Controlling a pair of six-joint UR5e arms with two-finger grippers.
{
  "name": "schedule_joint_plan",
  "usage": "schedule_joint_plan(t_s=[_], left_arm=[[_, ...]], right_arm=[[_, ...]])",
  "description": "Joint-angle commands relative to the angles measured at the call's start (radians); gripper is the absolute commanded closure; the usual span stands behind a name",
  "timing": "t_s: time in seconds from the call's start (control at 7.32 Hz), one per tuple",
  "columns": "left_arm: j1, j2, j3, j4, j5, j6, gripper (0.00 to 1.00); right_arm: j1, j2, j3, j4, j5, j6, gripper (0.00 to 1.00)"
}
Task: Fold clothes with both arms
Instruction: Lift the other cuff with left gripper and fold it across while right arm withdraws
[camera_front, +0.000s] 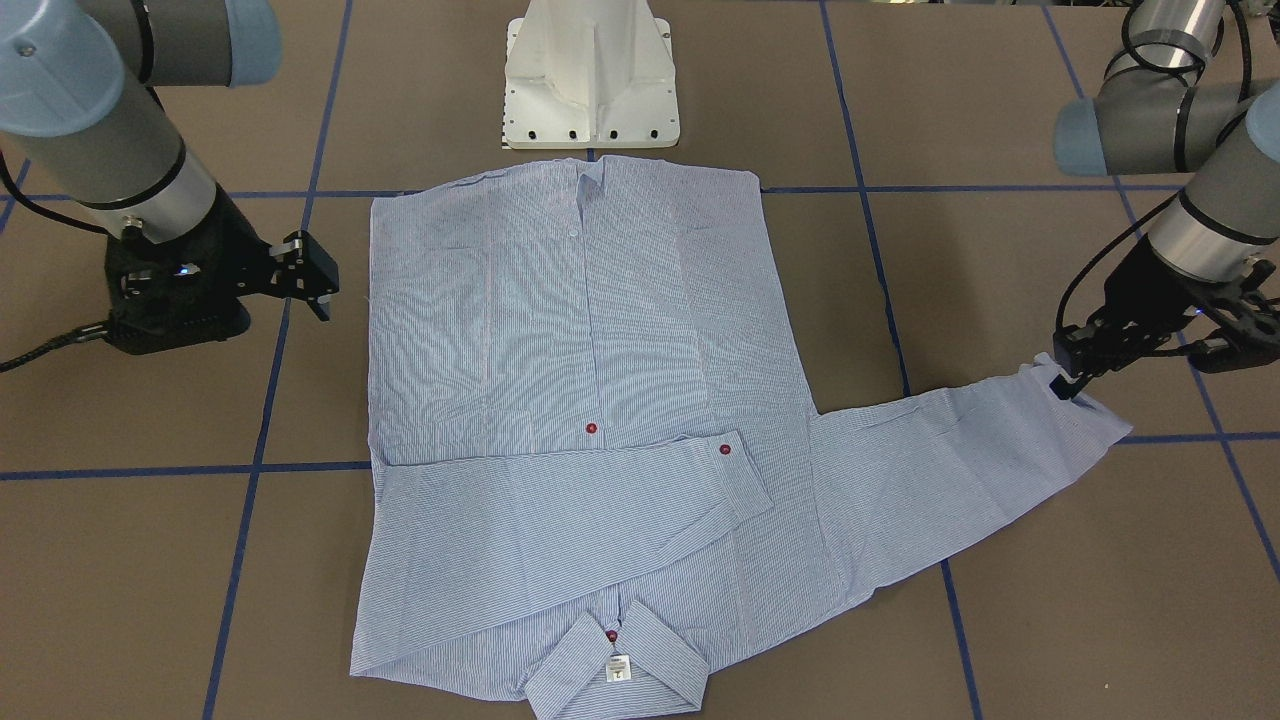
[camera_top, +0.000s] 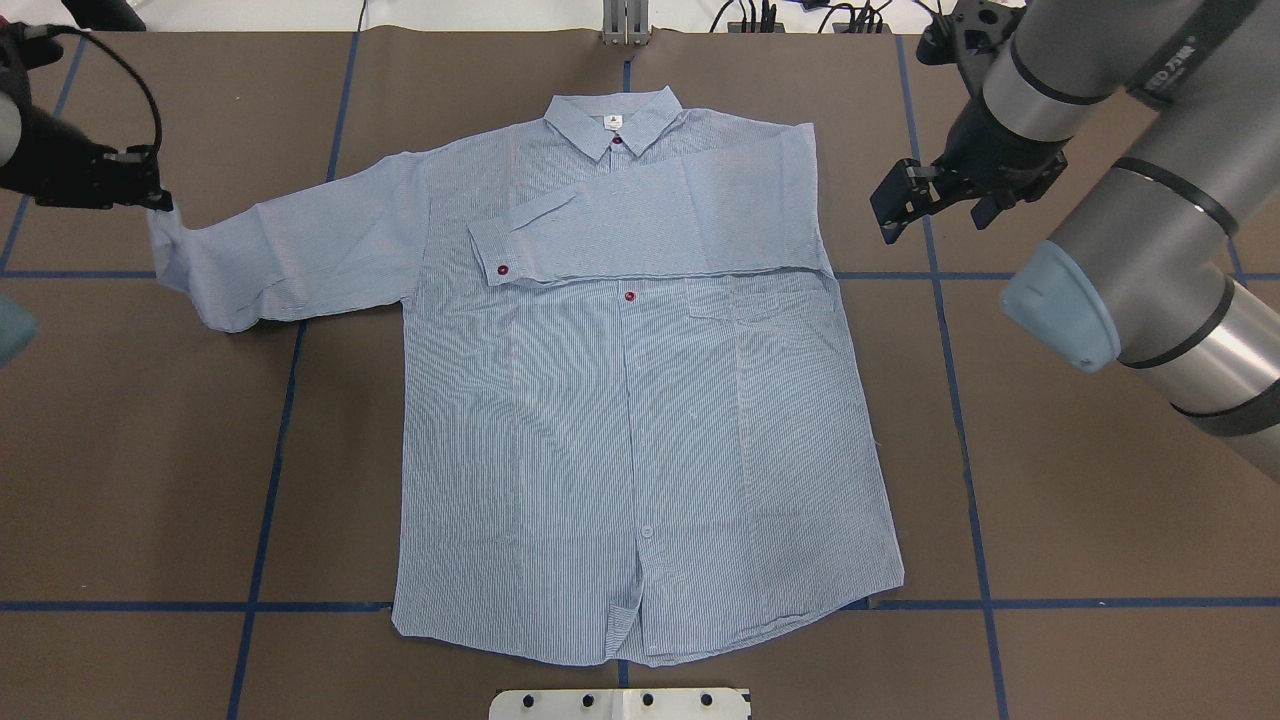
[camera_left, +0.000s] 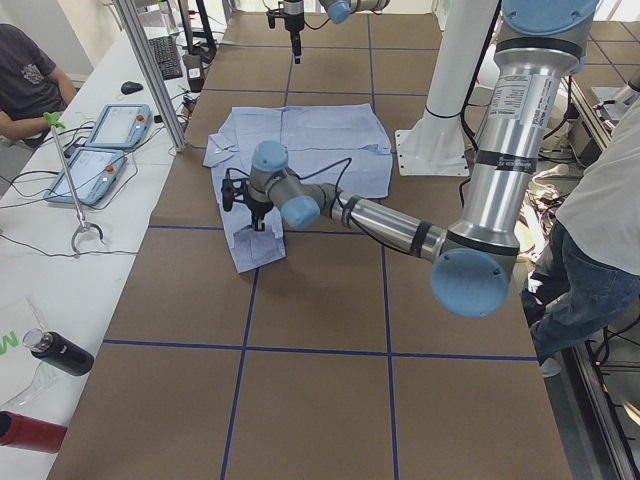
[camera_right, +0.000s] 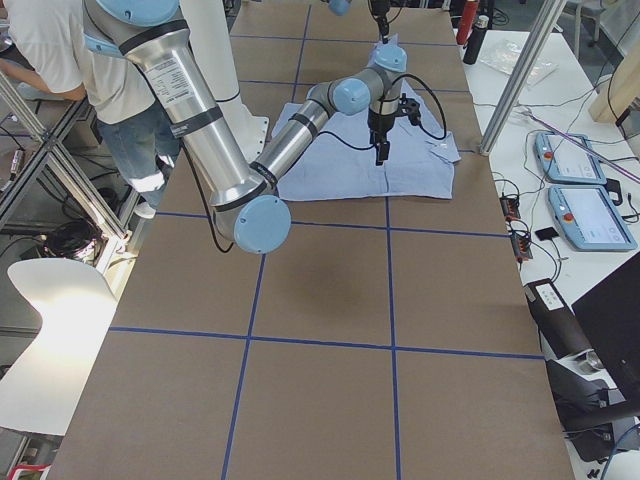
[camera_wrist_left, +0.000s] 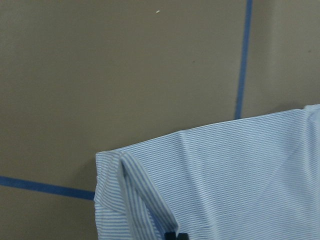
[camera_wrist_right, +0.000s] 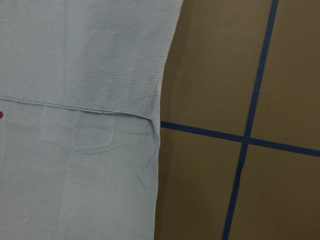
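The light blue striped shirt (camera_top: 640, 420) lies flat and front up on the brown table, collar (camera_top: 612, 120) at the far side. One sleeve (camera_top: 650, 220) is folded across the chest, its cuff by a red button. The other sleeve (camera_top: 290, 250) stretches out toward my left arm. My left gripper (camera_top: 150, 195) is shut on that sleeve's cuff (camera_wrist_left: 200, 180), lifting it slightly; it also shows in the front-facing view (camera_front: 1065, 385). My right gripper (camera_top: 890, 215) hangs open just past the shirt's folded shoulder edge, apart from the cloth. Its wrist view shows the chest pocket (camera_wrist_right: 75, 140) and bare table.
The white pedestal base (camera_front: 590, 80) stands at the shirt's hem side. Blue tape lines (camera_top: 960, 400) cross the brown table. Beside the table's long sides are teach pendants (camera_left: 100, 150), bottles (camera_left: 60, 352) and a seated person (camera_left: 30, 70). Another person (camera_right: 60, 60) stands behind the robot.
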Motion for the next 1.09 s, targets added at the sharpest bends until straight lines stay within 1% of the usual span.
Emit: schedule_joint_plan(t_s=[0.0,0.14,0.27,0.55,0.68,0.82,0.96], left_arm=[[0.006,-0.271,-0.045,0.358,-0.001,-0.019,1.00],[0.032,-0.332,-0.033,0.356,-0.008,-0.142,1.00],[0.099,-0.407,-0.007,0.356,-0.006,-0.236,1.00],[0.183,-0.585,0.120,0.298,-0.005,-0.440,1.00],[0.213,-0.630,0.173,0.237,-0.006,-0.508,1.00],[0.224,-0.646,0.183,0.200,-0.009,-0.551,1.00],[0.243,-0.667,0.183,0.195,-0.009,-0.580,1.00]], right_arm=[[0.101,-0.136,0.022,-0.004,0.028,-0.174,0.00],[0.135,-0.167,0.024,-0.004,0.031,-0.211,0.00],[0.149,-0.184,0.026,-0.003,0.043,-0.213,0.00],[0.174,-0.215,0.026,0.005,0.045,-0.219,0.00],[0.183,-0.224,0.026,0.005,0.045,-0.227,0.00],[0.189,-0.238,0.026,0.006,0.045,-0.233,0.00],[0.194,-0.241,0.026,0.006,0.045,-0.233,0.00]])
